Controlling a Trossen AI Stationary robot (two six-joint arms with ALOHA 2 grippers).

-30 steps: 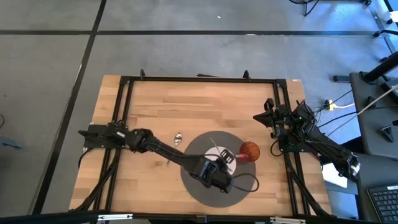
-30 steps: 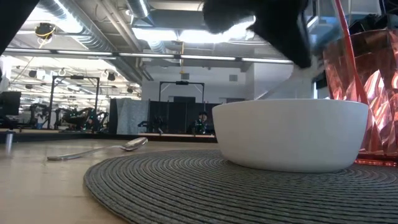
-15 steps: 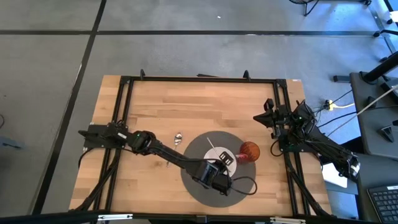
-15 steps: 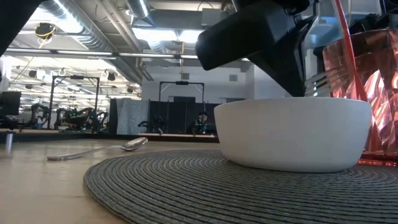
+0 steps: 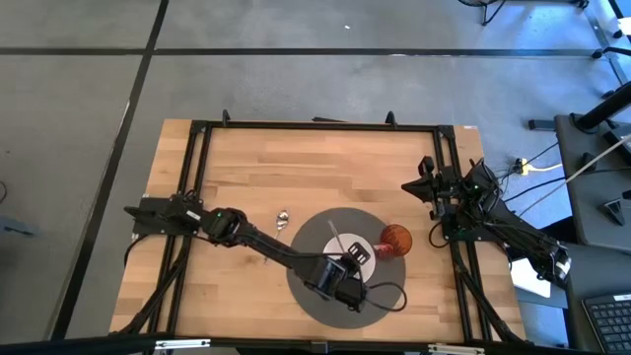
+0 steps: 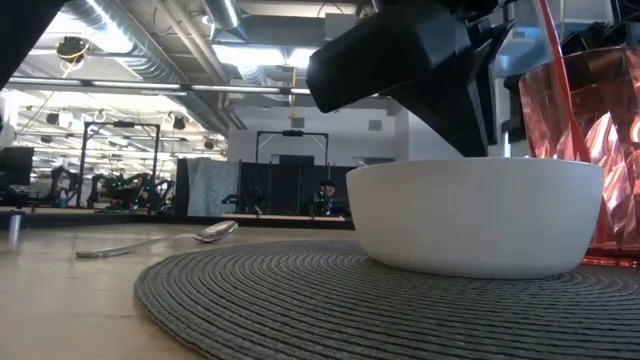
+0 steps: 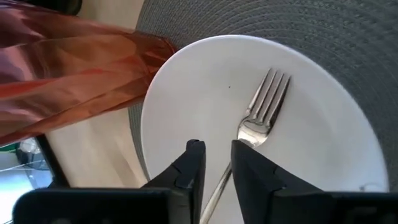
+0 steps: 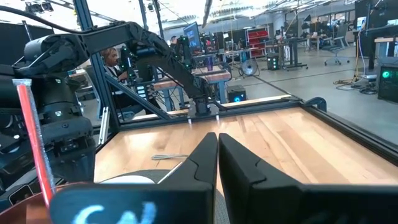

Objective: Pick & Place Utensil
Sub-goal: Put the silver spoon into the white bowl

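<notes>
Fork (image 7: 261, 109) is lying inside the white bowl (image 7: 186, 93), low and centre in my high view, on the round grey placemat (image 5: 311, 237). I'm watching the left gripper (image 7: 216, 167) hanging over the bowl, fingers narrowly parted around the fork's handle, perhaps not touching it. The right gripper (image 8: 217, 163) is idling, pinched closed, at the table's right edge.

Open-plan robotics lab: workbenches (image 8: 261, 59), monitors (image 8: 191, 34), exposed ceiling ducts (image 6: 140, 55).
</notes>
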